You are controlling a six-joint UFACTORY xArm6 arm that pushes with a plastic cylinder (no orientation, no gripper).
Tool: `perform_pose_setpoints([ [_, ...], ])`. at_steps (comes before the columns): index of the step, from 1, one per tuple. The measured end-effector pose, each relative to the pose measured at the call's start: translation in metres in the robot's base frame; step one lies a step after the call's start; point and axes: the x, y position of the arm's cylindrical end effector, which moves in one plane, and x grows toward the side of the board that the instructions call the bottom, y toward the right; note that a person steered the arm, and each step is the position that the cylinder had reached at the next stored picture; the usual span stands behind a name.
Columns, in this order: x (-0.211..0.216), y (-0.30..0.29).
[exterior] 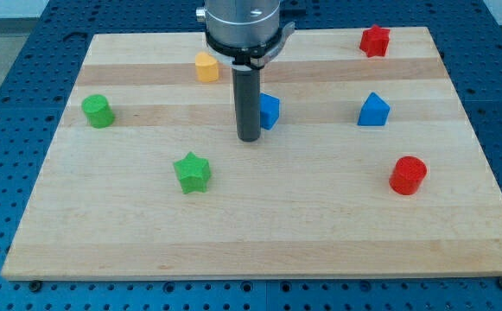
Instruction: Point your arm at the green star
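Here the green star (pixel 193 172) lies flat on the wooden surface (pixel 259 233), a little left of the middle of the frame and in its lower half, with bare wood all around it. My tip (pixel 249 138) stands up and to the right of the star, near it but clearly apart, at about the centre of the frame. The tool is only a straight dark rod, so it has nothing that opens or closes, and it holds no block. Just to the right of the rod, partly hidden behind it, sits a blue block (pixel 270 111); whether it touches the rod I cannot tell. A yellow block (pixel 206 66) is in the upper part of the frame, left of the rod. A green cylinder (pixel 98 111) stands near the left edge of the surface. On the right half there is a blue block with a pointed top (pixel 373 110), a red cylinder (pixel 408 175) lower down, and a red star (pixel 374 41) in the upper right of the frame
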Motion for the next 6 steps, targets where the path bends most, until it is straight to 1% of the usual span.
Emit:
perform_pose_setpoints([
  [6, 0.042, 0.002],
])
